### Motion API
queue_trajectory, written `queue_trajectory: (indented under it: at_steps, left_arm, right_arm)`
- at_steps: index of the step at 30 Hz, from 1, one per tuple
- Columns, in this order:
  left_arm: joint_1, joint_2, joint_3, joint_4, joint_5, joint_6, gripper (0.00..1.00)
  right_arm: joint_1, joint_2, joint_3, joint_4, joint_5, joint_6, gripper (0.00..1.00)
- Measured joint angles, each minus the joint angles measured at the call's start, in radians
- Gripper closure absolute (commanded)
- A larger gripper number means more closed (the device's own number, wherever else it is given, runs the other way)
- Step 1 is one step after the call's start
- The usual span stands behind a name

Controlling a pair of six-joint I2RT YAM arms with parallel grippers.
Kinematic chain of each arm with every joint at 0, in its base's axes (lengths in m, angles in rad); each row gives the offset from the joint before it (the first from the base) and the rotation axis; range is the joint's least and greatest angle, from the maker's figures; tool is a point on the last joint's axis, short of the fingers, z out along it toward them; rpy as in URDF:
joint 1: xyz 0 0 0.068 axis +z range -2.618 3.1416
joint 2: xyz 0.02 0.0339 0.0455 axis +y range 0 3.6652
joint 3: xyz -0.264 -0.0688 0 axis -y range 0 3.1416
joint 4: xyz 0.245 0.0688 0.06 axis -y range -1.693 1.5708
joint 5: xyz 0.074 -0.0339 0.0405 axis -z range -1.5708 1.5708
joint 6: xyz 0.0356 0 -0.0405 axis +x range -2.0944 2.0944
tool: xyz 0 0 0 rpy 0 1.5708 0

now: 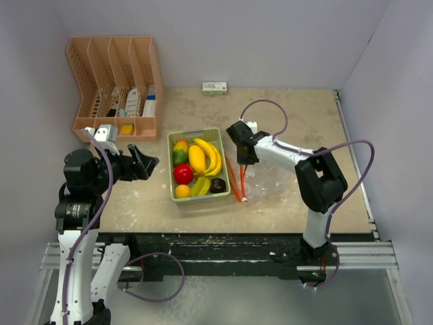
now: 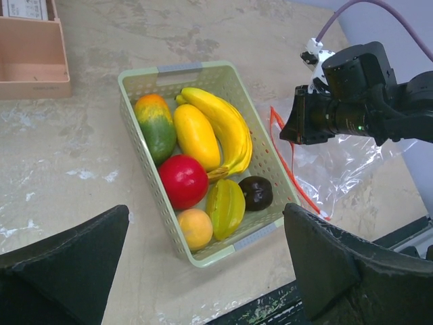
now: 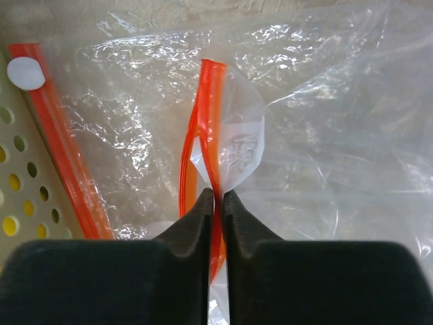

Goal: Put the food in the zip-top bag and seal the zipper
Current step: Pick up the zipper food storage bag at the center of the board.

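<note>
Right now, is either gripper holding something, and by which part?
The right gripper pinches the clear bag by its orange-red zipper strip, partway along it. The left gripper is open and holds nothing.

On the table (image 1: pixel 298 196), a green tray (image 1: pixel 193 132) was set in the middle, with a clear bag (image 1: pixel 257 183) laid beside it at 3 o'clock. An orange rack (image 1: pixel 111 68) was stood at 10 o'clock, a small box (image 1: pixel 214 87) at 12.
</note>
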Motion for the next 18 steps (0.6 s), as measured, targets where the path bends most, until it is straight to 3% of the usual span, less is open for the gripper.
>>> queue_trajectory:
  at_steps: [6,11,18]
  left_arm:
    - [0.0,0.003,0.0,0.0,0.021,-0.001,0.03]
    - [0.0,0.029,0.001,0.047,0.132,-0.036,0.1]
    - [0.0,0.016,-0.122,0.403,0.336,-0.291,0.22]
  right_arm:
    - [0.001,-0.063,-0.027,-0.026,0.011,-0.001,1.0]
    - [0.001,-0.297,-0.027,-0.031,-0.045,-0.041,1.0]
    - [0.003,-0.584,-0.018,0.028,-0.193,-0.065,1.0]
